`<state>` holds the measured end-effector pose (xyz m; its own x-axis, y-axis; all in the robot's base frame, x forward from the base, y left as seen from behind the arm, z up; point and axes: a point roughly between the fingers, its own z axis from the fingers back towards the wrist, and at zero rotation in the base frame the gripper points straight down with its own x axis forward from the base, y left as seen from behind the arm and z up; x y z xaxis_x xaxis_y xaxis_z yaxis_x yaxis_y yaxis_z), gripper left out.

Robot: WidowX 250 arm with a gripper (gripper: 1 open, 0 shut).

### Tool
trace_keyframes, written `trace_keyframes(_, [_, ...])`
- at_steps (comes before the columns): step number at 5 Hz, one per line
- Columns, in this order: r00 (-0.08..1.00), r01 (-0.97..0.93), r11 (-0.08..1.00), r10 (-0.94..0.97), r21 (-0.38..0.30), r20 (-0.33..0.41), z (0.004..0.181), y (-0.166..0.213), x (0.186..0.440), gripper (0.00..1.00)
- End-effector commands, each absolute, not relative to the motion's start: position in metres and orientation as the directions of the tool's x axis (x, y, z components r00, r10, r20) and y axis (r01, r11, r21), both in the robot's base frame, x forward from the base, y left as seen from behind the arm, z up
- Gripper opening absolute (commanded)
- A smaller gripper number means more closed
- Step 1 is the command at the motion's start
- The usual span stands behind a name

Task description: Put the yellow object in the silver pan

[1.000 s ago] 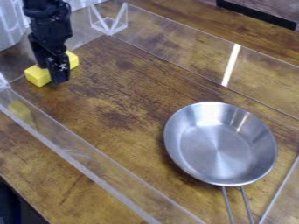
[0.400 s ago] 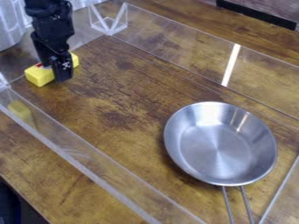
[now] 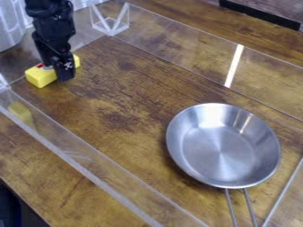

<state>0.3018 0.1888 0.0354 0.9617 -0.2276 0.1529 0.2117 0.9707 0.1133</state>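
The yellow object (image 3: 42,76) is a small yellow block lying on the wooden table at the far left, with a red-and-white label showing near the middle of its top. My black gripper (image 3: 55,71) points down over the block's right part, its fingers standing open and straddling the block. Whether the fingers touch the block cannot be made out. The silver pan (image 3: 222,146) sits empty at the lower right, its thin handle running toward the bottom edge.
A low clear plastic wall (image 3: 71,151) borders the table along the front left and back. A clear plastic stand (image 3: 112,18) sits at the back, and a grey container (image 3: 10,27) shows at the top left corner.
The gripper has shifted slightly over the yellow block between the oldest frame and now. The block and pan have stayed put.
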Motion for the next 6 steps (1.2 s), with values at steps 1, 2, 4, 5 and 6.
trace_keyframes(1, [0.965,0.211,0.974,-0.222,0.088,0.141,0.024,0.188,0.293,1.00])
trace_keyframes(2, [0.963,0.215,0.973,-0.225,0.086,0.146,0.023,0.186,0.292,1.00])
trace_keyframes(4, [0.962,0.221,0.972,-0.231,0.086,0.145,0.012,0.184,0.294,1.00])
trace_keyframes(5, [0.962,0.223,0.971,-0.234,0.086,0.139,0.003,0.182,0.297,1.00])
trace_keyframes(6, [0.963,0.224,0.971,-0.234,0.085,0.133,-0.006,0.177,0.299,1.00])
